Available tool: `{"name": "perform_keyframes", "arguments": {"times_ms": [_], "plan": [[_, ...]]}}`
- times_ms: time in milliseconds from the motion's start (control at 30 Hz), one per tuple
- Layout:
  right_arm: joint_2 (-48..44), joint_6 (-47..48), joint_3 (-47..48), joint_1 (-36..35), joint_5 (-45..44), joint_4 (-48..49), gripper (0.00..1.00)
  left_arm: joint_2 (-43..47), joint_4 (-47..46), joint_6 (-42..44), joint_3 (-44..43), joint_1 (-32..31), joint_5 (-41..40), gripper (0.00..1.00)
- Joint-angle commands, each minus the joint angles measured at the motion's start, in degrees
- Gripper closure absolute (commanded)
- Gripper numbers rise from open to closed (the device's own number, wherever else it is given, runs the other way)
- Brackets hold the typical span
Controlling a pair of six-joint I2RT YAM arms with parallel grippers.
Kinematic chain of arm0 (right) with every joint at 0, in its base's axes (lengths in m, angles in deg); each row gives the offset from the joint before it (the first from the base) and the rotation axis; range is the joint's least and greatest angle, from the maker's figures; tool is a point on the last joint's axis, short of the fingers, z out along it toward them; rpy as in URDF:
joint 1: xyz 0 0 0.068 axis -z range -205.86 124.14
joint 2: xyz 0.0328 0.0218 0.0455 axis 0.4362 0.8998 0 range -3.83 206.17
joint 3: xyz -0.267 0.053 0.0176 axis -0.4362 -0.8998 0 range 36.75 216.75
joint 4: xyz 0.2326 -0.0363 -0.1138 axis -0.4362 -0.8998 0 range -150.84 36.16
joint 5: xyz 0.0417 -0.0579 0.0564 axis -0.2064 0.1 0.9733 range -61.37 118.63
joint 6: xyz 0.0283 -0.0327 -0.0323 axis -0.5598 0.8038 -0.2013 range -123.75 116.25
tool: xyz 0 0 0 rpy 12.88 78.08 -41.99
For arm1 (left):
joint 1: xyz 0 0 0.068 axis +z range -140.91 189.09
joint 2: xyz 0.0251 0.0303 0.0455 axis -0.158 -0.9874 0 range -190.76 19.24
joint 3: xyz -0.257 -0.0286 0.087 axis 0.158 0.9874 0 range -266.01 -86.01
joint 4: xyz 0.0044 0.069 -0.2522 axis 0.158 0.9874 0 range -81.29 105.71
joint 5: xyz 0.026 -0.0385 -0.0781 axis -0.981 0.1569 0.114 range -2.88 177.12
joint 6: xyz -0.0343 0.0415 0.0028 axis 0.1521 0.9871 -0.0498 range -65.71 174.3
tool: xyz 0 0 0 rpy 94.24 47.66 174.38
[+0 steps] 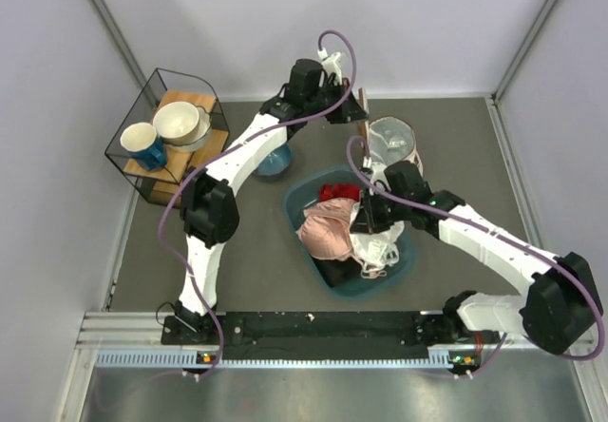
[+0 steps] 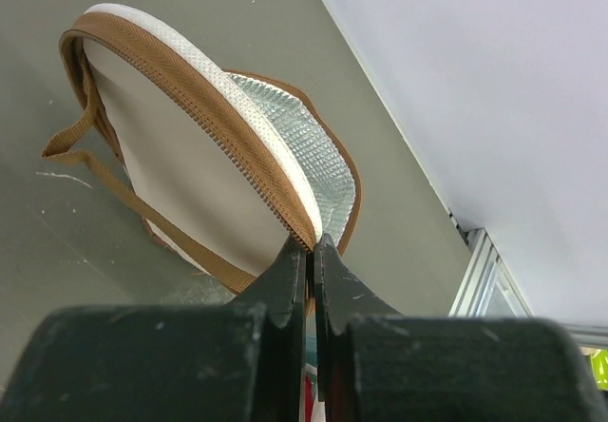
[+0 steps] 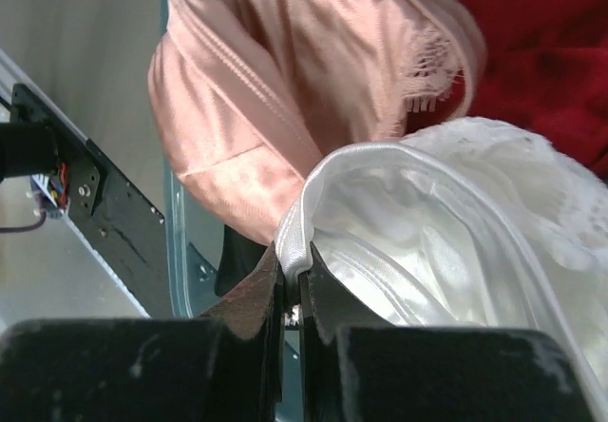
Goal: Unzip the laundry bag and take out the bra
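The cream laundry bag (image 1: 392,142) lies at the back of the table, its lid lifted so the silvery mesh inside shows. In the left wrist view the bag (image 2: 190,165) has a brown zipper band along its rim. My left gripper (image 2: 311,247) is shut on that rim; in the top view the left gripper (image 1: 356,118) is at the bag's left edge. The pale pink bra (image 1: 328,232) lies in the teal tub (image 1: 399,272). My right gripper (image 1: 366,215) is over the tub. In the right wrist view the right gripper (image 3: 292,260) is shut on a white satin fabric piece (image 3: 446,241) beside the bra (image 3: 266,89).
A red cloth (image 3: 541,51) lies in the tub behind the bra. A black wire rack (image 1: 166,137) with a blue mug and bowls stands at the back left. A blue bowl (image 1: 276,162) sits under the left arm. Grey walls close in on three sides.
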Motion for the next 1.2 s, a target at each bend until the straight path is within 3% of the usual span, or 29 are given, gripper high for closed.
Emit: {"name": "perform_keyframes", "arguments": {"times_ms": [0, 200, 367, 400, 433, 600, 700, 833, 867, 967, 1167], "plan": [[-0.3, 2.6, -0.1, -5.2, 0.8, 3.5, 1.0, 3.1, -3.8, -0.7, 0.5, 1.1, 0.9, 1.0], [0.7, 2.9, 1.0, -12.3, 2.2, 3.9, 1.0, 2.2, -5.7, -2.3, 0.5, 1.8, 1.9, 1.0], [1.4, 2.9, 1.6, -12.8, -1.7, 2.6, 1.0, 1.5, -5.5, -2.5, -1.0, 2.0, 1.1, 1.0], [1.2, 2.4, 2.0, -12.8, -3.4, 1.8, 0.8, 1.5, -5.3, -2.6, -1.2, 2.0, 0.9, 1.0], [0.8, 2.0, 3.2, -12.8, -5.1, 1.1, 0.69, 1.5, -5.2, -2.4, -1.2, 2.1, 0.5, 1.0], [-0.3, 2.6, 8.9, -12.8, -6.4, -4.0, 0.39, 1.5, -5.9, -3.0, -0.8, 3.1, -0.7, 1.0], [-3.4, 3.3, 12.1, -12.8, -7.8, -6.5, 0.3, 1.7, -5.8, -2.9, -0.8, 3.2, -0.6, 1.0], [-6.5, 5.1, 16.4, -12.8, -13.6, -10.0, 0.28, 1.8, -5.9, -3.1, -0.2, 3.2, -0.4, 1.0], [-7.9, 4.5, 16.7, -12.8, -20.7, -10.8, 0.28, 1.8, -6.1, -3.2, 0.1, 3.2, -0.5, 1.0], [-9.8, 2.4, 16.8, -10.7, -31.0, -12.6, 0.24, 2.2, -7.2, -3.5, 1.6, 3.2, -0.9, 1.0], [-10.4, 1.5, 16.6, -6.0, -26.9, -12.6, 0.17, 2.1, -7.7, -4.2, 1.3, 3.1, -0.5, 1.0]]}}
